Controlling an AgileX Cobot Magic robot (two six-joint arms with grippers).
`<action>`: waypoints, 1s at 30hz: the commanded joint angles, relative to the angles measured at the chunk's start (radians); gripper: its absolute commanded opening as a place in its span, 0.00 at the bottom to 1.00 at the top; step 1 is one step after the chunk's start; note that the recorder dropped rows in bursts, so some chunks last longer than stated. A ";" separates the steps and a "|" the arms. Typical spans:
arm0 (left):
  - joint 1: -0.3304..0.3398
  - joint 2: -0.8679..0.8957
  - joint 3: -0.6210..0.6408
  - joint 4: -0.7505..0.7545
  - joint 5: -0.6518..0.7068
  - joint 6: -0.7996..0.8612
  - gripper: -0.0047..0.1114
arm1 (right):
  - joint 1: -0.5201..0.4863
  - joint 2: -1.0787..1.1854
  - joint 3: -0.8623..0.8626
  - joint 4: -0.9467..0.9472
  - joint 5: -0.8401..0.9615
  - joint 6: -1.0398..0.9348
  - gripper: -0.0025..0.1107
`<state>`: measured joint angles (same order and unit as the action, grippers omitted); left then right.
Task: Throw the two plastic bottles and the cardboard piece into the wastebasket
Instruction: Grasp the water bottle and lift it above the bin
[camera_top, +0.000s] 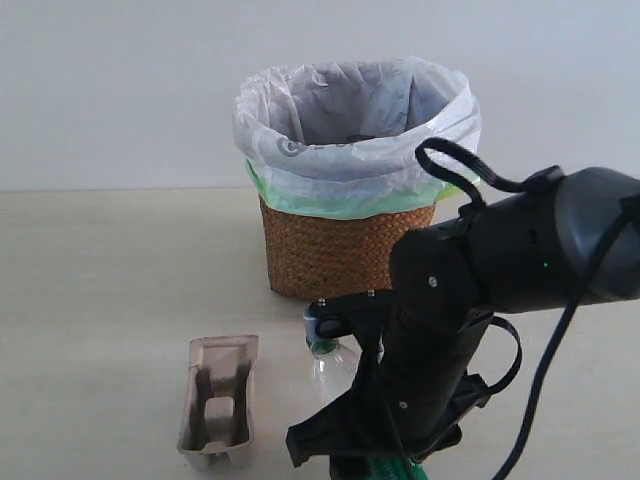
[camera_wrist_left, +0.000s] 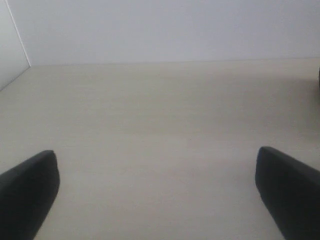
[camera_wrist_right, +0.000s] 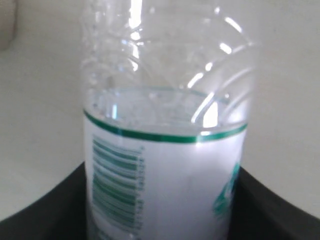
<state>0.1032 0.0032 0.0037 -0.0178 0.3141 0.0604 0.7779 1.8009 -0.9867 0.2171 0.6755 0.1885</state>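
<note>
The wastebasket (camera_top: 335, 250), brown wicker with a white bag, stands at the back centre. In front of it to the left, the cardboard piece (camera_top: 218, 400) lies flat on the table. A clear bottle with a green-white label (camera_wrist_right: 160, 170) lies beside it, its cap (camera_top: 321, 333) pointing toward the basket. My right gripper (camera_wrist_right: 162, 205) is shut on the label, with a black finger (camera_wrist_right: 45, 220) against each side. In the exterior view the right arm (camera_top: 450, 330) covers most of the bottle (camera_top: 335, 368). My left gripper (camera_wrist_left: 160, 200) is open over bare table. The black-capped, red-label bottle is not in view.
The pale wooden table (camera_top: 100, 280) runs back to a white wall. The right arm's cable (camera_top: 455, 160) loops up beside the basket rim. A wall corner (camera_wrist_left: 17, 40) shows in the left wrist view.
</note>
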 joint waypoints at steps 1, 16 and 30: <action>0.004 -0.003 -0.004 0.000 -0.007 -0.009 0.97 | -0.001 -0.111 -0.002 -0.027 0.012 -0.011 0.02; 0.004 -0.003 -0.004 0.000 -0.007 -0.009 0.97 | -0.001 -0.593 -0.002 -0.101 -0.114 -0.014 0.02; 0.004 -0.003 -0.004 0.000 -0.007 -0.009 0.97 | -0.001 -0.826 -0.002 -0.414 -0.477 -0.022 0.02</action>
<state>0.1032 0.0032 0.0037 -0.0178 0.3141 0.0604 0.7779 0.9909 -0.9867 -0.1065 0.2493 0.1728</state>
